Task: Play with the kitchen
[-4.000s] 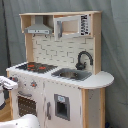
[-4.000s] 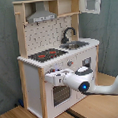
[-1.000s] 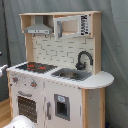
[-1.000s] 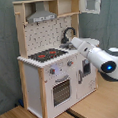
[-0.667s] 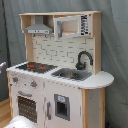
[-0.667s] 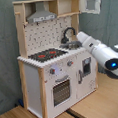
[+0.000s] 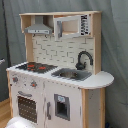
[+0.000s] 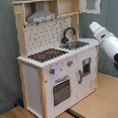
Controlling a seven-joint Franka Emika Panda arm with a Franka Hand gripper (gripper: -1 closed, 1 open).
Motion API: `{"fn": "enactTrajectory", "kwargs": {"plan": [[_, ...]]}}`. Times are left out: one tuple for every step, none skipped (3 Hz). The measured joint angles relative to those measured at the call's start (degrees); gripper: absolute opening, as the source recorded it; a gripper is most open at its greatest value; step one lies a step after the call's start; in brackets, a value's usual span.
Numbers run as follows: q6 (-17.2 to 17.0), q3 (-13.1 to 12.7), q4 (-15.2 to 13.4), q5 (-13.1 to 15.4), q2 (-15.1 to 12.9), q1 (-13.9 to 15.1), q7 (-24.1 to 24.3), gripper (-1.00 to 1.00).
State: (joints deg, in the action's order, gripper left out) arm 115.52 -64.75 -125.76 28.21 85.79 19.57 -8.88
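Note:
The kitchen (image 7: 55, 95) (image 8: 55, 70) is a tall white and light-wood toy, seen in both exterior views. It has a black-red hob (image 8: 47, 54), a sink (image 8: 74, 44) with a black tap (image 8: 68, 33), an oven door (image 8: 61, 90), a grey hood (image 8: 41, 17) and a white brick-tile back. The upper cabinet's door (image 8: 91, 4) stands swung open. My white arm (image 8: 108, 42) reaches in from the second exterior view's right. Its gripper (image 8: 95, 26) hangs in the air beside the counter's right end, apart from the kitchen. Only part of the arm shows in the first exterior view.
The kitchen stands on a wooden floor (image 8: 98, 105) in front of a grey-green curtain (image 8: 4, 48). A rounded white counter end (image 7: 100, 79) sticks out past the sink. A small cupboard door (image 8: 85, 68) sits beside the oven.
The arm has pulled back from the oven front. It has gone up and to the second exterior view's right, away from the kitchen. Its gripper has left the first exterior view's left edge.

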Motion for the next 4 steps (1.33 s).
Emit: {"fn": "enactTrajectory", "kwargs": {"plan": [[-2.99,2.13,-2.82,2.25,-0.01,-3.37,2.46,1.00],[-3.56,4.54,-6.23,3.57,-0.03,-6.15,5.38,1.00],[-3.64,7.92,-9.15,4.84,-0.02,-8.83,8.56,1.00],[-5.01,12.51,-10.33,6.33,0.01,-12.26,10.14,1.00]]}}
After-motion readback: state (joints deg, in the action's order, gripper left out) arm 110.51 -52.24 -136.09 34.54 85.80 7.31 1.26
